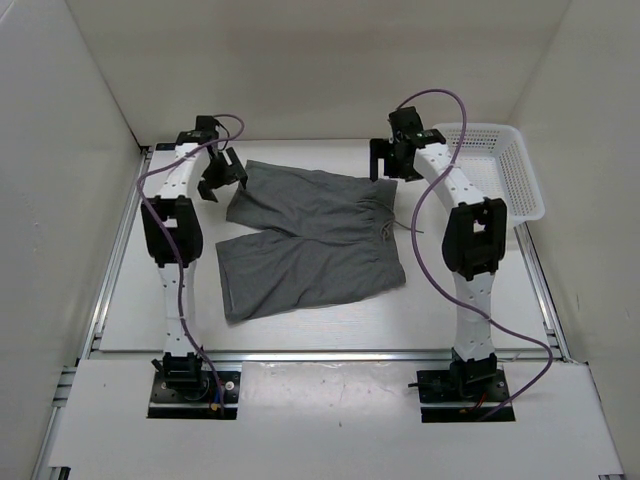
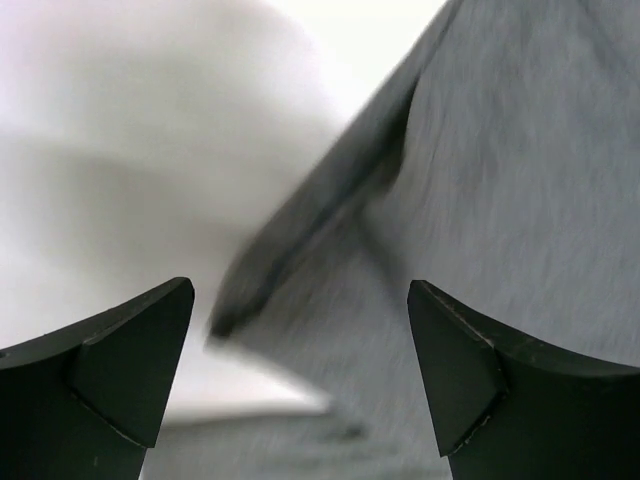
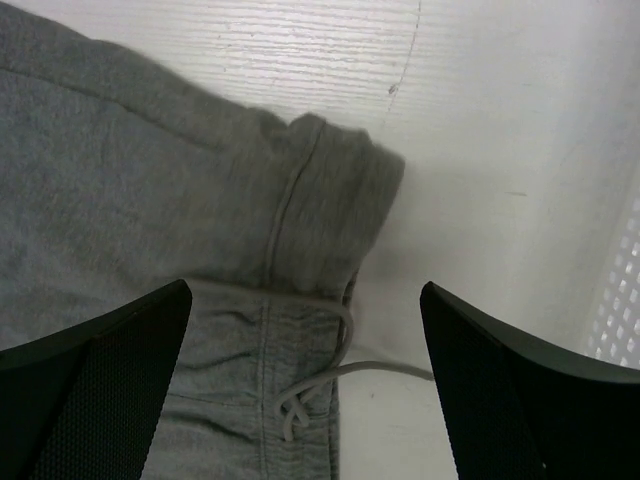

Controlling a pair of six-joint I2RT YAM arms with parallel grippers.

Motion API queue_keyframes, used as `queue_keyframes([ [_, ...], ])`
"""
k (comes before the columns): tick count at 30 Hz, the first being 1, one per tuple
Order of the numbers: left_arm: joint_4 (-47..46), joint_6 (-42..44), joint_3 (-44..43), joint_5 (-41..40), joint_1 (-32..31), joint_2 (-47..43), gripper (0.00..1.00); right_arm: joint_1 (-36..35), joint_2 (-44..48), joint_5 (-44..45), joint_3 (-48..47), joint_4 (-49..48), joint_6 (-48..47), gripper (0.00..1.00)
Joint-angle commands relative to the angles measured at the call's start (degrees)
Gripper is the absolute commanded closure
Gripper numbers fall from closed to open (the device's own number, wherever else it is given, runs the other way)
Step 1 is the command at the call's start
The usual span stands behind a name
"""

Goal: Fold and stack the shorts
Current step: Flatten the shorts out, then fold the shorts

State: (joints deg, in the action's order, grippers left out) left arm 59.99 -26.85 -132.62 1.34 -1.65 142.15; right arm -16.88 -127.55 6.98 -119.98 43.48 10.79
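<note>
"While you're on the line, how far along are the shorts (image 1: 310, 240)?"

"Barely begun, I'd judge. They lie spread flat in the middle of the desk (image 1: 330, 325), both legs pointing left, with the waistband (image 3: 300, 230) and its drawstring (image 3: 330, 375) to the right. I see no fold yet, so the folding and the stacking are both left to do."

"And the jaws?"

"Left jaws are spread wide over the far leg's hem, pinching nothing. Right jaws are spread too, above the far waistband corner, and also empty."

"Around that?"

"The desk is white and faintly marked. A white mesh basket (image 1: 500, 170) sits at the far right, apart from the cloth. Plain white walls (image 1: 300, 60) close in three sides."
</note>
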Motion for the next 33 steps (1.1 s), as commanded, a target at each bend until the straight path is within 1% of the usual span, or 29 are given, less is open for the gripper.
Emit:
queue_keyframes([
  [1,0.5,-0.2,6.2,-6.0,0.2,-19.8,0.0,0.3,8.9,1.6,2.2,-1.2,2.6,0.0],
  [2,0.5,-1.3,12.4,-7.8,0.2,-22.8,0.0,0.3,10.8,0.0,6.3,-2.3,2.6,0.0],
  [3,0.5,-1.9,15.9,-8.5,0.9,-25.7,0.0,0.3,14.7,-0.6,8.5,-3.1,3.5,0.0],
  [4,0.5,-1.9,19.3,-9.2,0.9,-31.1,0.0,-0.3,16.7,-0.6,10.8,-4.8,4.1,0.0],
  [5,0.5,-3.6,26.1,-9.9,1.7,-33.7,0.0,-1.0,18.5,-0.6,13.2,-5.4,4.6,0.0],
  [6,0.5,-4.4,29.7,-11.3,1.7,-36.1,0.0,-1.0,21.9,0.0,17.6,-5.9,4.6,0.0],
  [7,0.5,-5.1,33.1,-11.3,2.8,-40.7,0.0,-1.6,23.5,0.0,19.9,-6.6,5.2,0.03],
  [8,0.0,-5.7,36.3,-11.3,3.3,-42.9,0.0,-1.6,25.0,-0.6,22.1,-6.6,5.2,0.05],
  [9,0.0,-6.4,42.6,-10.1,3.3,-44.8,0.0,-1.6,27.8,-1.4,26.2,-7.1,5.7,0.09],
  [10,0.0,-6.4,45.6,-9.1,3.3,-48.1,0.0,-2.4,29.3,-2.4,28.4,-7.1,5.7,0.22],
  [11,0.0,-6.9,51.2,-7.9,3.3,-49.6,0.01,-3.1,30.7,-3.5,30.6,-7.1,6.8,0.32],
  [12,0.0,-7.8,54.1,-5.1,2.3,-51.1,0.01,-3.8,33.3,-4.2,34.9,-7.1,7.3,0.45],
  [13,0.0,-8.6,56.9,-3.7,1.6,-52.5,0.03,-3.9,34.7,-4.2,37.3,-7.1,9.1,0.66],
  [14,-0.6,-9.8,59.9,-2.1,0.3,-55.6,0.05,-4.6,37.4,-5.0,39.8,-6.6,10.5,0.74],
  [15,-0.6,-12.4,66.5,-0.2,-0.4,-57.3,0.07,-4.6,39.0,-5.5,42.4,-6.6,11.8,0.79],
  [16,-1.5,-13.8,69.7,3.2,-0.9,-59.0,0.09,-4.6,40.6,-7.5,48.4,-6.6,13.4,0.82],
  [17,-1.5,-15.2,72.5,4.1,-0.9,-62.5,0.1,-4.6,42.2,-8.7,51.4,-6.6,16.4,0.82],
  [18,-1.5,-18.4,77.4,4.1,-1.6,-64.3,0.14,-4.6,45.6,-9.9,54.2,-7.4,17.9,0.82],
  [19,-1.5,-19.9,79.7,5.6,-1.6,-66.1,0.15,-4.6,47.4,-10.7,59.5,-8.0,19.4,0.75],
  [20,-0.9,-21.2,81.6,6.2,-1.6,-69.7,0.15,-4.6,50.7,-11.5,61.9,-8.0,22.0,0.62],
  [21,-0.4,-22.4,83.3,6.2,-2.1,-71.5,0.15,-4.6,52.3,-13.0,63.9,-8.6,23.1,0.53],
  [23,-0.4,-25.1,87.0,6.7,-3.4,-74.5,0.15,-4.6,55.0,-13.7,68.7,-8.6,25.0,0.4],
  [24,-0.4,-25.1,87.9,6.7,-4.0,-75.9,0.15,-4.6,57.1,-14.2,70.0,-8.6,26.4,0.32],
  [27,-1.9,-25.1,89.8,6.7,-4.0,-74.5,0.18,-4.6,59.0,-14.2,72.3,-8.6,27.0,0.26],
  [29,-4.4,-24.4,89.7,6.2,-4.0,-72.3,0.24,-4.6,59.0,-14.2,72.3,-8.6,27.0,0.26],
  [30,-5.0,-23.7,89.0,5.3,-4.0,-70.2,0.33,-4.6,59.0,-14.2,72.3,-8.6,26.4,0.26],
  [31,-5.0,-23.7,88.1,4.1,-4.7,-69.4,0.39,-4.6,59.0,-14.2,71.6,-8.6,26.4,0.26],
  [32,-5.0,-23.7,86.1,1.8,-5.5,-68.8,0.45,-4.6,59.0,-14.2,71.6,-8.6,26.4,0.26],
  [33,-5.0,-23.7,85.2,0.2,-6.2,-67.7,0.48,-4.6,59.0,-14.2,71.0,-8.6,25.8,0.26],
])
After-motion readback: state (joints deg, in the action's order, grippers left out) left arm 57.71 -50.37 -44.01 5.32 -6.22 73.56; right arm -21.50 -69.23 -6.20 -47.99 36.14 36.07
